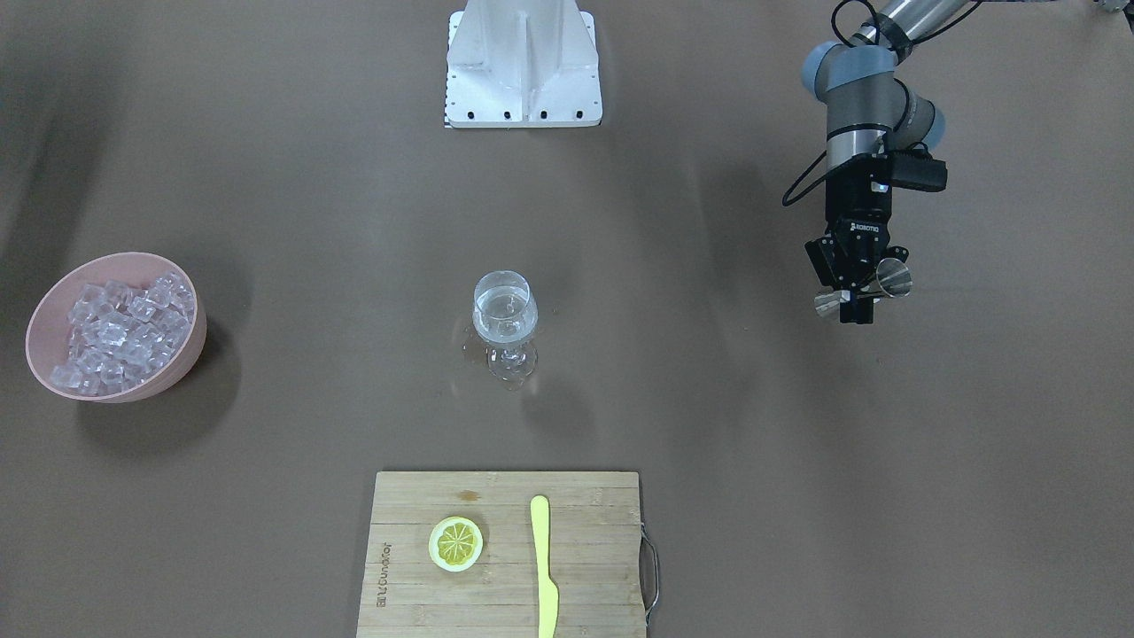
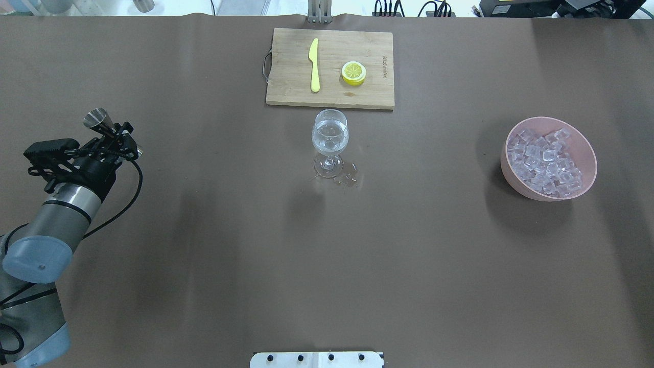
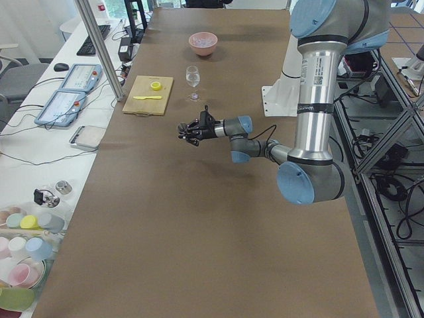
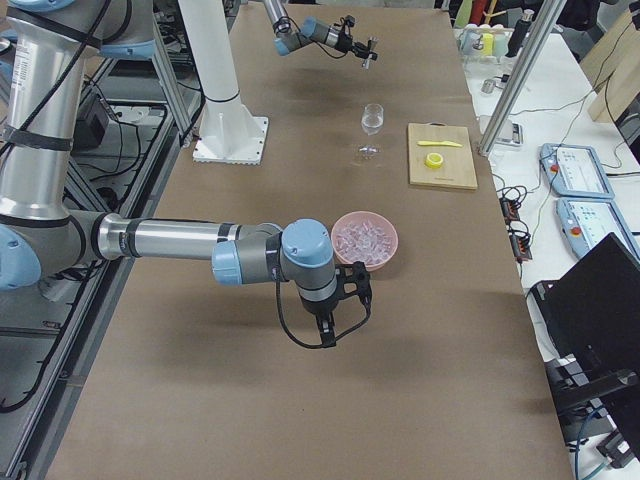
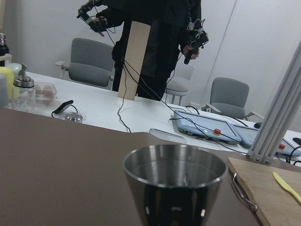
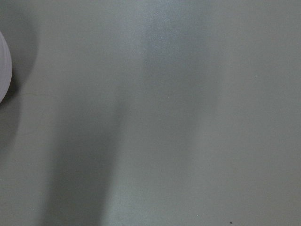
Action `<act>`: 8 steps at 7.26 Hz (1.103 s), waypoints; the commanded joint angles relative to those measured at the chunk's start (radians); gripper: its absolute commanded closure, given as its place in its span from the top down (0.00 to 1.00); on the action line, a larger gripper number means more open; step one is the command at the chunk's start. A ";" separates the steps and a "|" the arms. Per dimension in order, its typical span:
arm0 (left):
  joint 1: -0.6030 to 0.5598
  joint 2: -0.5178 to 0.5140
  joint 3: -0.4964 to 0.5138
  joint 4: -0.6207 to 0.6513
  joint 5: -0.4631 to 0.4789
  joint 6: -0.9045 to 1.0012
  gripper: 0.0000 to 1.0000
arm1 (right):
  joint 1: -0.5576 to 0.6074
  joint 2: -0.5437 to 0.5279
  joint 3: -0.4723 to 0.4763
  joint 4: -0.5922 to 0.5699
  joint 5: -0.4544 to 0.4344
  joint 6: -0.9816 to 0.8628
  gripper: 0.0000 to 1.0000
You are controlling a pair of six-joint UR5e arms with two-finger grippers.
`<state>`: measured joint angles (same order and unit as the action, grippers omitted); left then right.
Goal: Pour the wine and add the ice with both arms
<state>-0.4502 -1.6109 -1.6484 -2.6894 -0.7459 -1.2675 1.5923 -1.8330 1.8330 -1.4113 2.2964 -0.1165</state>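
Brown tabletop (image 1: 266, 177): central glass (image 1: 505, 310) holding wine (image 1: 503, 326), pink bowl (image 1: 190, 350) of ice (image 1: 120, 328) at robot's right, left fingers (image 1: 858, 308) clamping steel jigger (image 1: 893, 279), right fingers (image 4: 327, 335) near bowl, open.

A clear stemmed wine glass (image 2: 330, 145) is standing mid-table (image 2: 204, 230), with the clear wine (image 2: 330, 137) sitting in it. Just beyond it from the robot, a bamboo cutting board (image 2: 291, 84) is carrying a yellow plastic knife (image 2: 313, 65) leftward and a yellow lemon slice (image 2: 353, 73) rightward. Well apart on the right, a pink round bowl (image 2: 584, 144) is holding the translucent ice cubes (image 2: 544, 163). Far left, the left gripper (image 2: 117, 135) is clasping a steel double-cone jigger (image 2: 96, 119).
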 commanded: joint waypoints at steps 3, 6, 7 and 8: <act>-0.008 -0.009 -0.013 0.362 0.011 -0.116 0.00 | 0.000 0.000 0.000 0.000 -0.002 0.000 1.00; -0.134 0.009 0.002 0.443 -0.060 -0.215 0.00 | 0.000 0.001 0.000 0.000 -0.002 -0.002 1.00; -0.137 0.015 0.021 0.447 -0.082 -0.255 0.00 | 0.000 0.001 0.000 0.000 -0.002 0.000 1.00; -0.134 0.012 0.041 0.444 -0.082 -0.277 0.00 | 0.000 0.001 0.000 0.002 -0.002 -0.002 1.00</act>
<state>-0.5787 -1.5999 -1.6295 -2.2512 -0.8148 -1.5057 1.5923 -1.8316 1.8331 -1.4109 2.2948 -0.1173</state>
